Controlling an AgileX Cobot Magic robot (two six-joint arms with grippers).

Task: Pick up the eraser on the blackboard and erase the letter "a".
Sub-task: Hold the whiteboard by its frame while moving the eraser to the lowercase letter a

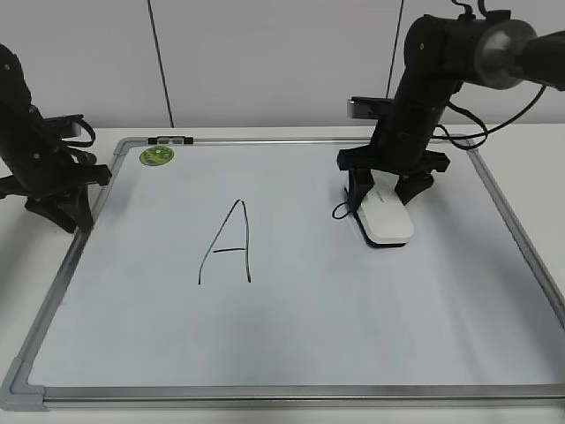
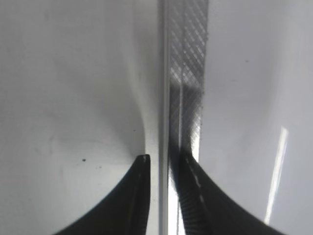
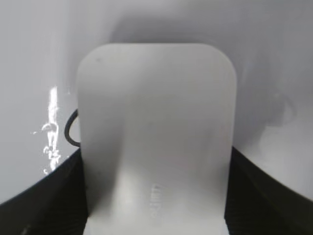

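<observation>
The white eraser lies on the blackboard at its right part. My right gripper is shut on it, one jaw on each long side; the right wrist view shows the eraser filling the gap between the jaws. A curved black stroke of the letter "a" shows just left of the eraser, also in the right wrist view; the rest is hidden under the eraser. My left gripper is shut and empty, with only a narrow gap, over the board's left frame.
A large capital "A" is drawn at the board's middle left. A round green sticker sits at the far left corner, with a small dark clip on the top frame. The board lies on a white table.
</observation>
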